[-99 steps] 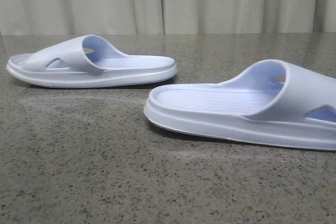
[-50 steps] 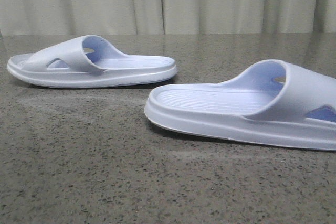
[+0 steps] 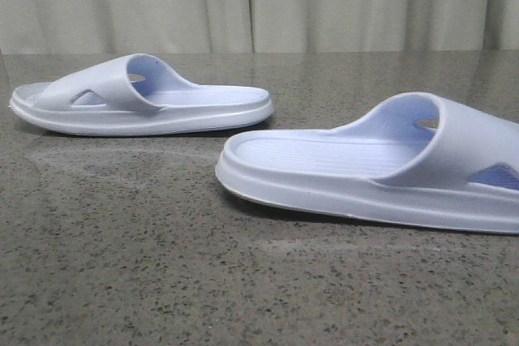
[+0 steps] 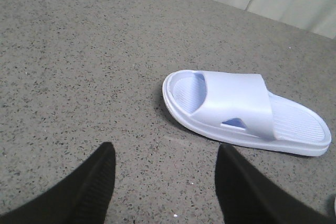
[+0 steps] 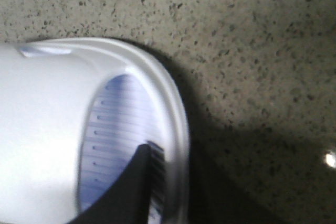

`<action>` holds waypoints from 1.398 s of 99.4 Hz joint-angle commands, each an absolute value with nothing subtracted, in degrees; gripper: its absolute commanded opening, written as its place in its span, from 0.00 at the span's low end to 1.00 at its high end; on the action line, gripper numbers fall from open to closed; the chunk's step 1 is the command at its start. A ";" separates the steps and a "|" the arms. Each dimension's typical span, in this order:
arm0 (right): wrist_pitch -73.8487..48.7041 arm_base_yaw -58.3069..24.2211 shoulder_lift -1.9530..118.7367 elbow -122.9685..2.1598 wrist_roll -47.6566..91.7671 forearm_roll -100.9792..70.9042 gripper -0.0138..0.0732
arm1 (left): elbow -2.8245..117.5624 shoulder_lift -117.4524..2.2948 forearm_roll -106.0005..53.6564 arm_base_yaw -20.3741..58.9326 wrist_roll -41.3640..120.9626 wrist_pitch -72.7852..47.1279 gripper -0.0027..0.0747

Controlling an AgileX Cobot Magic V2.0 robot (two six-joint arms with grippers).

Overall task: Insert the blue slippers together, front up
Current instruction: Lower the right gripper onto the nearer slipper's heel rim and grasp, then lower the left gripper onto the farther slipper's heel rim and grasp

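Observation:
Two blue slippers lie on the table, soles down. The far left slipper (image 3: 146, 99) points its toe left; it also shows in the left wrist view (image 4: 247, 108). The near right slipper (image 3: 365, 172) points its toe right, running off the frame edge. My left gripper (image 4: 165, 150) is open and empty above bare table, short of the left slipper. My right gripper (image 5: 176, 161) is at the right slipper's (image 5: 47, 129) toe end. One finger (image 5: 142, 182) is inside against the rim; the other is hidden in shadow outside it. Neither gripper shows in the front view.
The table (image 3: 122, 241) is speckled grey stone. A pale curtain (image 3: 259, 2) hangs along its far edge. Both slippers lie about a slipper's width apart.
The right slipper has shifted slightly to the left, heel end first. The left slipper has not moved.

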State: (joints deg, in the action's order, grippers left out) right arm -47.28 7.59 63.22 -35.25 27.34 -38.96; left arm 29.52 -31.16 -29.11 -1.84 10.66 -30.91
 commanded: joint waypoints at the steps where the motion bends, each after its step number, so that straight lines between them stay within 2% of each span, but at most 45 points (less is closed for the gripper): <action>1: -47.57 7.86 62.74 -36.77 28.91 -40.08 0.04 | 31.78 -32.02 -30.87 -1.82 10.60 -27.17 0.49; 32: -46.75 7.86 62.74 -36.77 28.91 -40.08 0.04 | 33.19 -44.56 -40.83 -1.82 16.72 -28.47 0.49; 58: -46.17 7.86 62.74 -36.77 28.91 -40.08 0.04 | 42.22 -62.77 -54.55 -1.82 31.26 -34.99 0.49; 80: -45.79 7.86 62.74 -36.77 29.02 -39.98 0.04 | 48.96 -74.50 -57.96 -1.82 33.19 -35.34 0.49; 139: -45.35 7.86 62.74 -36.77 29.09 -39.77 0.04 | 53.29 -87.86 -69.07 -1.82 41.21 -33.80 0.49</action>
